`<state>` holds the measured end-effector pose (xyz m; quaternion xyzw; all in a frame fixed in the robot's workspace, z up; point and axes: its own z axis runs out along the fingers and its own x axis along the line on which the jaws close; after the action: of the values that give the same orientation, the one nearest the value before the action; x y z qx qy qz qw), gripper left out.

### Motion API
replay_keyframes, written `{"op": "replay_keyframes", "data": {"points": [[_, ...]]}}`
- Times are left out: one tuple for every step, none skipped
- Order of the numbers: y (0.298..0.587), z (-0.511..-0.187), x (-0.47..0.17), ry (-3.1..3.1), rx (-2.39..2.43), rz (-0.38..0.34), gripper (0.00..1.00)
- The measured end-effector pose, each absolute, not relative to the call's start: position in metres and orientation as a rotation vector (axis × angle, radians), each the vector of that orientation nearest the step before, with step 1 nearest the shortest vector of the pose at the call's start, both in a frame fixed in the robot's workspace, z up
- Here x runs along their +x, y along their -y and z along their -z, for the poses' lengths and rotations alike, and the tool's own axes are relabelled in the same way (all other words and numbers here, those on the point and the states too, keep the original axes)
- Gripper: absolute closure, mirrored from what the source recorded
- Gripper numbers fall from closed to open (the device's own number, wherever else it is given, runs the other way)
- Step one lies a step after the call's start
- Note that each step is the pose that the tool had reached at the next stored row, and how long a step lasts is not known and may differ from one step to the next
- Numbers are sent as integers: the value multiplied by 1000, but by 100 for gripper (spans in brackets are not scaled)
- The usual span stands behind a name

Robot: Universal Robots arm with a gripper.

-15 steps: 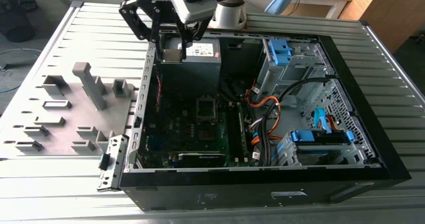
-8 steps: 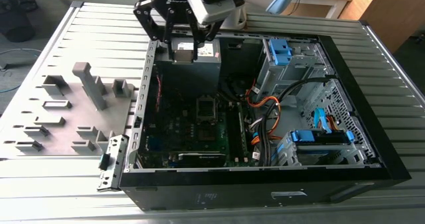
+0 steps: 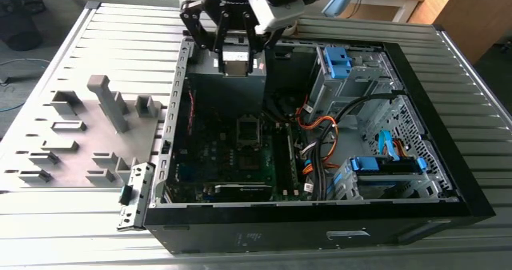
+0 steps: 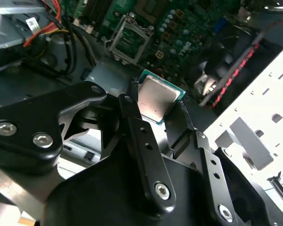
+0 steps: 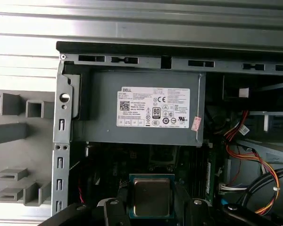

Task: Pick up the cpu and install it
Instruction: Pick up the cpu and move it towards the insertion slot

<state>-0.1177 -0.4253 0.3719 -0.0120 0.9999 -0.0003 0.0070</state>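
**Robot gripper holds a cpu in the air above an open desktop computer**

Closest to an onlooker is the black side wall of a computer case (image 3: 320, 219). The case lies open on a slatted metal table (image 3: 480, 132). Just inside that wall sits a dark graphics card (image 3: 244, 191). Beyond it the green motherboard (image 3: 216, 156) carries an uncovered rectangular cpu socket (image 3: 249, 130), which has no chip in it. Orange cables (image 3: 316, 126) run past on the exterior view's right of the socket.

Farther back is the grey power supply (image 5: 137, 108). Above it hangs the gripper (image 3: 234, 60), its two black fingers (image 4: 132, 117) closed on opposite edges of the cpu (image 4: 156, 100). The silvery chip faces metal side up and is clear of everything below. It is well apart from the socket and not yet installed.

On the exterior view's left, outside the case, lies a grey fixture plate (image 3: 80, 132) with upright blocks.

The hold looks slight, since only thin edges are pinched, so a jolt could tilt or drop the chip into the case. If the chip met the socket rotated or off-centre, the contacts could bend.
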Motion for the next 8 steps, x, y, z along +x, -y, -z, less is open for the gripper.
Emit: {"op": "replay_keyframes", "data": {"points": [[425, -372, -115, -3127, -37, 1, 53], [425, -372, -112, -3127, -37, 1, 53], [425, -372, -109, -3127, -37, 1, 53], [425, -372, -106, -3127, -37, 1, 53], [425, -372, -103, -3127, -38, 1, 53], [425, -372, -100, -3127, -38, 1, 53], [425, -372, -97, -3127, -37, 1, 53], [425, -372, -94, -3127, -37, 1, 53]]}}
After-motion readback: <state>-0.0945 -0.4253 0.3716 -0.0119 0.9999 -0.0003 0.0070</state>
